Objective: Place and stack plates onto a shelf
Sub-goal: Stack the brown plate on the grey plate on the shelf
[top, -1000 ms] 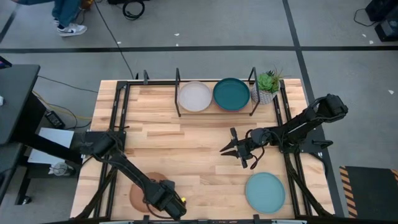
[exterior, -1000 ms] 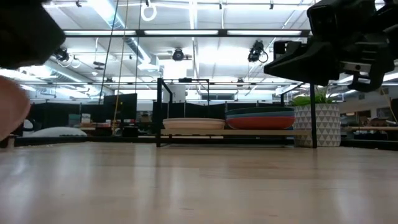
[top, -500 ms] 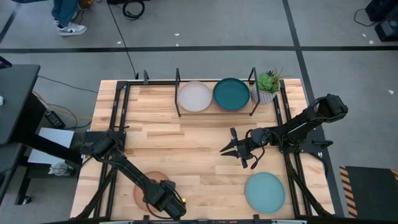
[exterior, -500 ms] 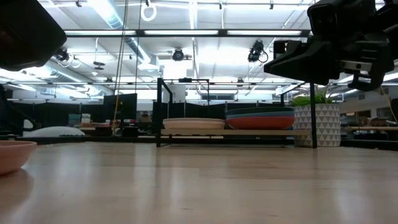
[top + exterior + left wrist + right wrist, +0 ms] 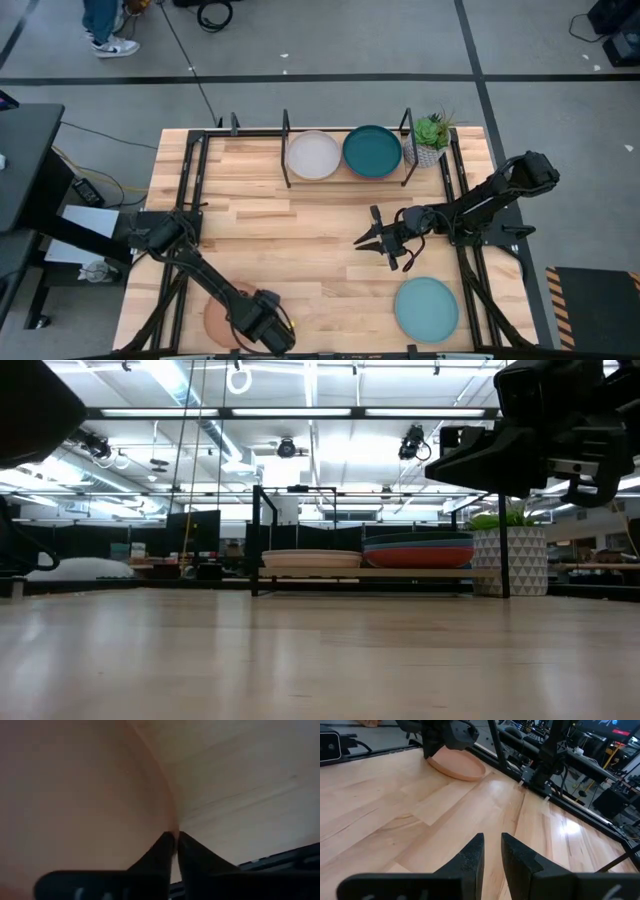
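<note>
Your left gripper [image 5: 175, 840] pinches the rim of the terracotta plate [image 5: 215, 322], fingers nearly closed on it, at the table's [image 5: 300, 230] near-left corner. Your right gripper [image 5: 372, 240] hangs empty, fingers slightly parted, mid-table, well apart from the shelf [image 5: 345, 182].

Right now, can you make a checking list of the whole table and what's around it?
Surface: wooden table, bare in the middle.
Job's things: cream plate and dark teal plate on the shelf; light aqua plate and terracotta plate near the front edge.
Clutter: small plant.
Claws: left claw pinching the terracotta plate's rim; right claw open above mid-table.
Cables: black cord on the floor.
Surroundings: a person's legs.
</note>
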Available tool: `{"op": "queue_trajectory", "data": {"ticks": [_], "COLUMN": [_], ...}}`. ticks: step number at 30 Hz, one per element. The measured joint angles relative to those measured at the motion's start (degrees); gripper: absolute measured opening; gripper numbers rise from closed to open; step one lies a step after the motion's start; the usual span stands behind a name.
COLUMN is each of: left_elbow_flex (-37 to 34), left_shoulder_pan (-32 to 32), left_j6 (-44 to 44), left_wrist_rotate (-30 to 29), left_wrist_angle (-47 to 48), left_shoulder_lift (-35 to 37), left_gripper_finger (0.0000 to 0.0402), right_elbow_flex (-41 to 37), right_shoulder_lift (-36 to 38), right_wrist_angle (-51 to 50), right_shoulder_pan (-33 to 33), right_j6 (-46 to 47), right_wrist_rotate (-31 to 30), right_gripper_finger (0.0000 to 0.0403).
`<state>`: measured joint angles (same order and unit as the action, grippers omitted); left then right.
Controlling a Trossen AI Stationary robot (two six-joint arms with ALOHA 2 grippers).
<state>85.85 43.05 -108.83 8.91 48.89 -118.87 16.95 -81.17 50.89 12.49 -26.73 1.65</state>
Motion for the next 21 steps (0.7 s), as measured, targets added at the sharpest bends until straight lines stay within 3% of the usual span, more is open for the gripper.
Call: {"op": "queue_trajectory", "data": {"ticks": [3,12,21], "left_elbow_flex": [0.02,3.49,13.82], "left_shoulder_pan": [-0.15,-1.93,-5.83], "left_j6": [2.87,10.63,29.25], "left_wrist_rotate": [0.08,-0.86,-17.89], "left_wrist_angle": [-0.14,4.14,13.11], "left_shoulder_lift": [0.17,1.93,2.47], "left_gripper_finger": [0.0011,0.0013,0.0013], "right_elbow_flex": [0.0,0.01,0.02], "right_shoulder_lift": [0.0,0.0,-0.07], "right_wrist_angle": [-0.02,-1.52,-2.8], "right_shoulder_pan": [0.0,0.01,0.83], "right_j6": [0.19,2.66,6.2], "right_wrist_rotate": [0.0,0.02,0.04], "right_gripper_finger": [0.0071,0.0071,0.0071]}}
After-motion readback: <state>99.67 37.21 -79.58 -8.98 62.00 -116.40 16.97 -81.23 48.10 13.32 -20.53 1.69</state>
